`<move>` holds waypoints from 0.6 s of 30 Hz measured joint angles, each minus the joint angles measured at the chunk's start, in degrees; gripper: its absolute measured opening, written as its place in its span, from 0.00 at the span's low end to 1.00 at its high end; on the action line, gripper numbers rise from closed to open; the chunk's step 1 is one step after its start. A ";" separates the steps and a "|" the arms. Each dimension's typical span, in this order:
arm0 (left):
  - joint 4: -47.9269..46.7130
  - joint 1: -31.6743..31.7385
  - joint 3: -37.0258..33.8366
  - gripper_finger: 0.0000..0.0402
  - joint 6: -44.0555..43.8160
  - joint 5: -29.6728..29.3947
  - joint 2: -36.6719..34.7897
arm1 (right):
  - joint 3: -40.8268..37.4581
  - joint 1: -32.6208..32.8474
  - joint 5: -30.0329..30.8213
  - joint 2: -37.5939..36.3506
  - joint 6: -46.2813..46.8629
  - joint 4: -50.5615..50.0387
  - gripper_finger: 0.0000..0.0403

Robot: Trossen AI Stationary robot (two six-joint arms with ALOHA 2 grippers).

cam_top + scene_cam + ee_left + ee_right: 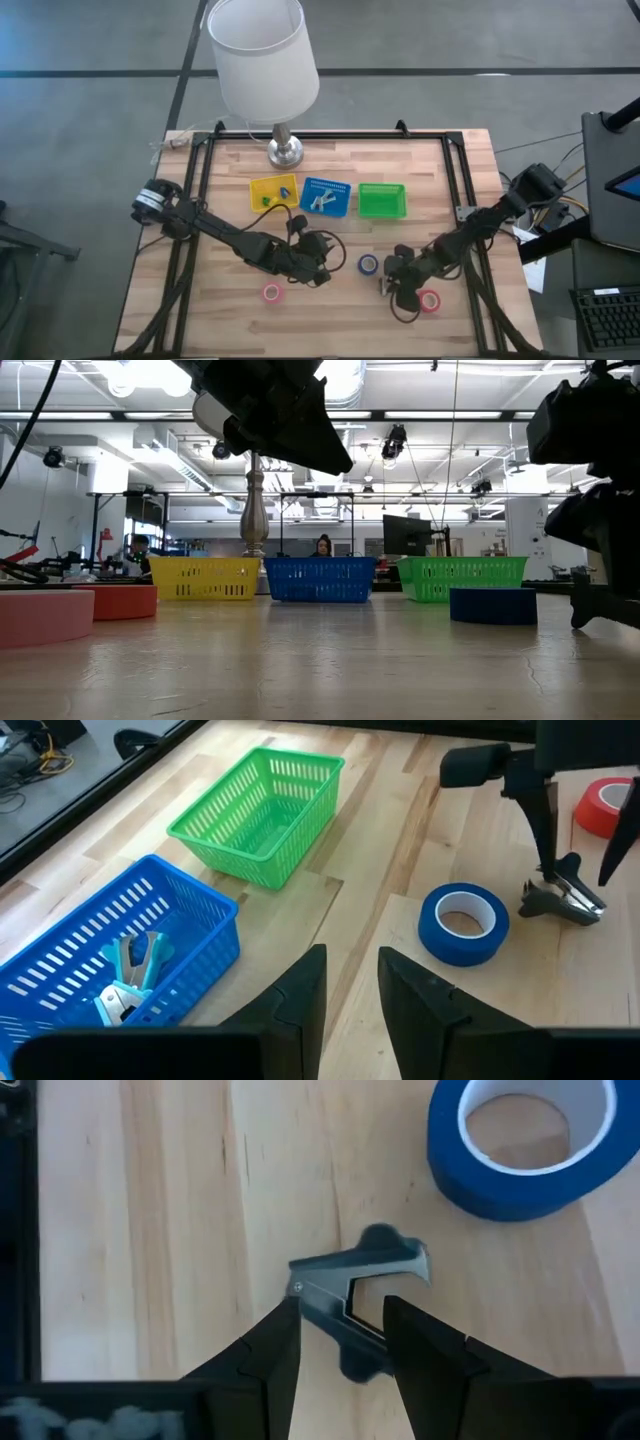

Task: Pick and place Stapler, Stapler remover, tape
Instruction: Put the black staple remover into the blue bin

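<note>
High view, end effectors: The left end effector (pixel 318 268) hangs over the middle of the wooden tabletop (pixel 230 310); the right end effector (pixel 392 284) is down toward the front edge, right of centre.
High view, tape: A blue tape roll (pixel 368 264) lies between the two end effectors; one red tape roll (pixel 272 293) sits near the front edge left of centre, another red roll (pixel 430 301) near the front edge on the right.
High view, trays: A yellow tray (pixel 273 193), a blue tray (pixel 325 197) and a green tray (pixel 382 200) line up toward the back edge, in front of a lamp (pixel 264 62).
Low view: The three baskets stand in a row across the far side; a person (pixel 323 547) shows in the room beyond.
Left wrist view: The left end effector's fingers stand slightly apart and hold nothing. The blue tray carries light-blue staplers; the green tray is bare inside.
Right wrist view: The right end effector's fingers are parted on either side of a dark grey staple remover (pixel 362 1290) lying on the wood, just beside the blue roll; whether they touch it cannot be told.
Writing: No readable label shows in any view.
</note>
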 joint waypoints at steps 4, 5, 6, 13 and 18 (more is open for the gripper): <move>0.02 0.00 0.00 0.24 -0.02 0.02 0.00 | -0.01 0.00 -0.26 1.03 -4.87 0.52 0.35; 0.02 0.00 0.00 0.24 -0.02 0.02 0.00 | 0.01 0.00 -0.26 1.24 -6.88 0.62 0.35; 0.04 0.00 0.00 0.24 -0.02 0.02 0.00 | 0.01 0.00 -0.26 1.50 -8.87 0.52 0.35; 0.03 0.00 0.00 0.24 -0.07 0.02 0.00 | 0.23 0.00 -0.22 3.87 -18.99 2.63 0.34; 0.00 0.00 0.00 0.24 -0.07 0.02 0.00 | 0.29 0.02 -0.11 5.30 -26.19 3.51 0.33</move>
